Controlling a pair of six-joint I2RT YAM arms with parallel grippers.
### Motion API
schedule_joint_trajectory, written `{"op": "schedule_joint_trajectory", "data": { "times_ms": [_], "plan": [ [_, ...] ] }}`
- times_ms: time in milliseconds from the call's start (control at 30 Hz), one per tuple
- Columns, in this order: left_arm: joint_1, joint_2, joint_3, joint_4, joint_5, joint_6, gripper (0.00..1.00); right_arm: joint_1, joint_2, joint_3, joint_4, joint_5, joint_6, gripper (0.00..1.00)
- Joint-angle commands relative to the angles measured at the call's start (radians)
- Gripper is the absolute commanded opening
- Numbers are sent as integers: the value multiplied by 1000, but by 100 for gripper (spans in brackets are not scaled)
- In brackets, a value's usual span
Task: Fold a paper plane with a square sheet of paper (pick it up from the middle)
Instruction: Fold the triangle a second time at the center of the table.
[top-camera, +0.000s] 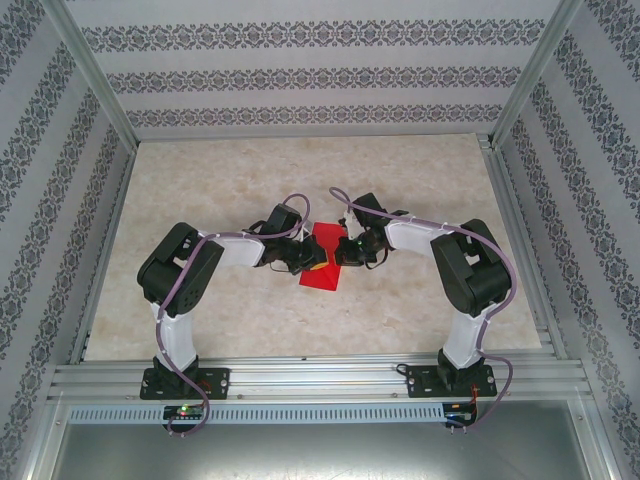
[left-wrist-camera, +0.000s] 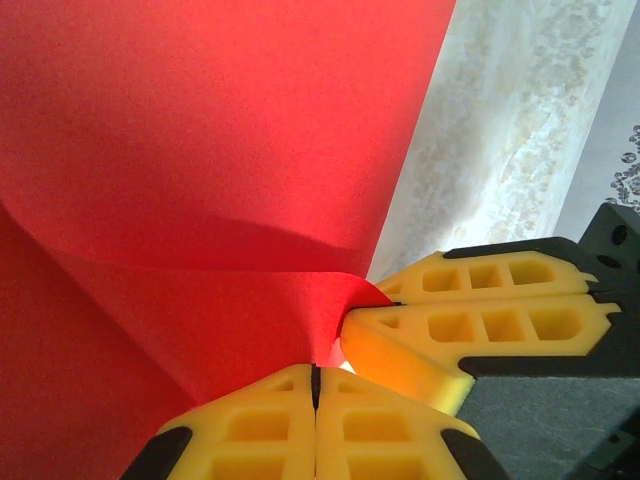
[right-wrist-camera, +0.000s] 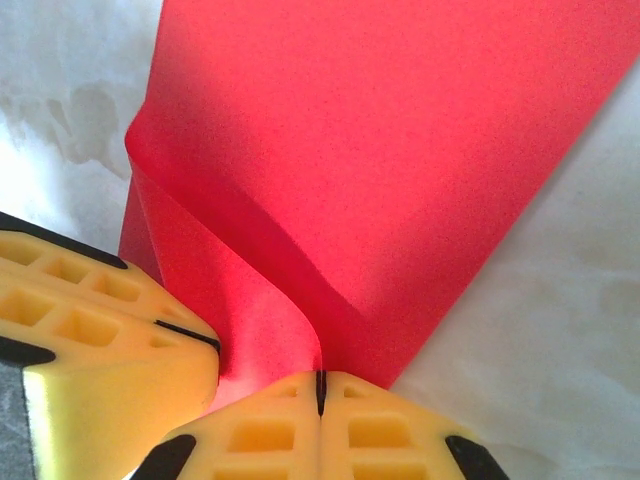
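2 end effectors (left-wrist-camera: 315, 378) (right-wrist-camera: 320, 382) tight on the square sheet of paper (top-camera: 322, 268).

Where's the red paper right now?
In the top view the red paper lies at the middle of the table, pinched by the left gripper and the right gripper.

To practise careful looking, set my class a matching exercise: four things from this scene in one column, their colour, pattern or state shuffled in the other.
1 paper
2 left claw
3 table
4 wall

A beige marble
B yellow, shut
C floral stripes
D red

Pairs: 1-D, 2-B, 3-A, 4-C
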Motion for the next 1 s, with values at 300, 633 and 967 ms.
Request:
{"op": "schedule_joint_trajectory", "data": {
  "times_ms": [300,633,967],
  "plan": [
    [-11,23,10,-19,-3,26,8,-8,25,36,-22,25,-33,5],
    [-11,23,9,-27,-9,28,8,-8,32,43,-15,10,-36,5],
    [-12,29,8,-61,-24,42,8,-8,46,45,-17,11,-41,5]
  ]
}}
